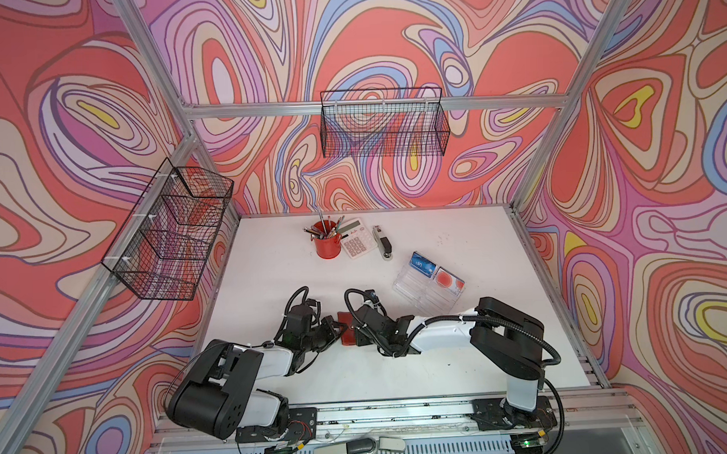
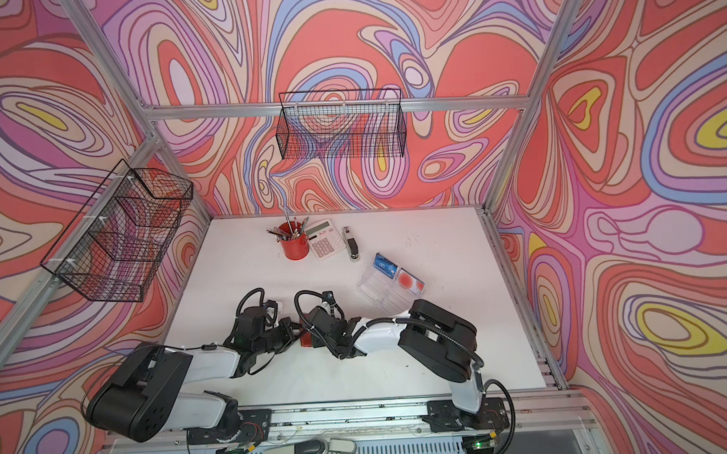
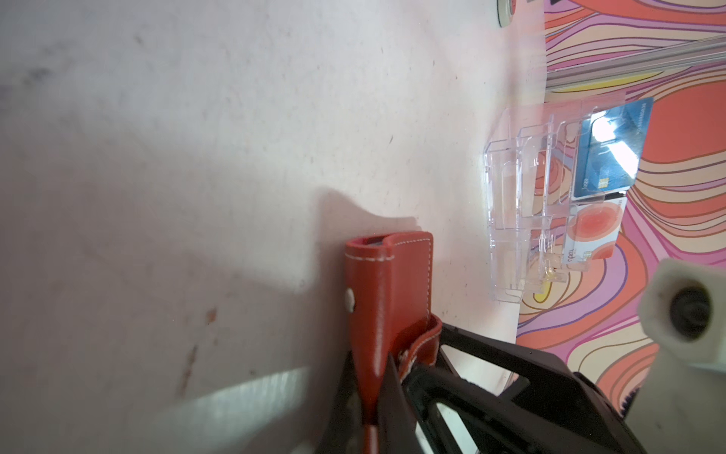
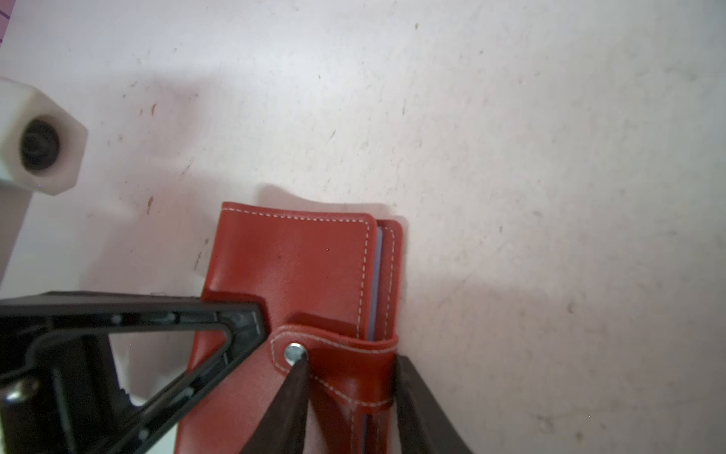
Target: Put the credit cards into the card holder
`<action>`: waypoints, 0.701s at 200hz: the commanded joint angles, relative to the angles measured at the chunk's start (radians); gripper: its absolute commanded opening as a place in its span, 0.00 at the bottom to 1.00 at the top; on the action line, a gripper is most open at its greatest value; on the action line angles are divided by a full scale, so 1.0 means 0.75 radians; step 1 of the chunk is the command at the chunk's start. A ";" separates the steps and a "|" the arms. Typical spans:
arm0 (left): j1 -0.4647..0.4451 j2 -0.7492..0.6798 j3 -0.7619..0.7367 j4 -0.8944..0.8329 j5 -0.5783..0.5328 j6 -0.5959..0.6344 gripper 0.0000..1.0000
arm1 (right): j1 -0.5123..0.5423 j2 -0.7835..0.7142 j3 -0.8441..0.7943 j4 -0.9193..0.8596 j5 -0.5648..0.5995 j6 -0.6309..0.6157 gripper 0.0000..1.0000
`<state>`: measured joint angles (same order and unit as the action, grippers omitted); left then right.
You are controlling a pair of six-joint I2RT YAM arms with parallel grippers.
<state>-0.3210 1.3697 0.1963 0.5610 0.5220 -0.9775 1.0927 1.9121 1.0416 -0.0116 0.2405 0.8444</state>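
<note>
The card holder [image 1: 345, 329] [image 2: 306, 340], a red stitched wallet, lies folded shut on the white table between the two arms. My left gripper [image 1: 336, 326] [image 3: 373, 397] is shut on its folded spine edge [image 3: 383, 298]. My right gripper [image 1: 358, 331] [image 4: 349, 377] is closed on the snap tab [image 4: 338, 353]: one finger touches the metal snap, the other presses the fold at the holder's open edge. Two credit cards stand in a clear tray [image 1: 422, 301] to the right: a blue one [image 1: 422, 264] [image 3: 607, 157] and a pale one with a red circle [image 1: 449, 281] [image 3: 593, 232].
At the back of the table stand a red pencil cup [image 1: 326, 246], a calculator [image 1: 357, 238] and a stapler [image 1: 382, 242]. Black wire baskets hang on the back wall [image 1: 383, 123] and the left wall [image 1: 170, 234]. Aluminium rails edge the table.
</note>
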 commanded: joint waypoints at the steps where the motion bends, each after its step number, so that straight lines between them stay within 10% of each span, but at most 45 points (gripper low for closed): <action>1: -0.020 -0.102 0.000 -0.209 0.019 0.036 0.00 | 0.014 0.019 0.027 0.005 -0.065 -0.024 0.41; 86: -0.019 -1.089 0.185 -1.326 -0.358 0.229 0.00 | 0.036 -0.340 0.012 -0.031 0.268 -0.308 0.54; 140: -0.019 -1.184 0.290 -1.454 -0.309 0.339 0.00 | 0.304 -0.356 0.098 0.031 0.516 -0.620 0.52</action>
<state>-0.3325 0.4751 0.3782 -0.4191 0.3008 -0.7795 1.2274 1.6276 1.0645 -0.0002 0.5053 0.5297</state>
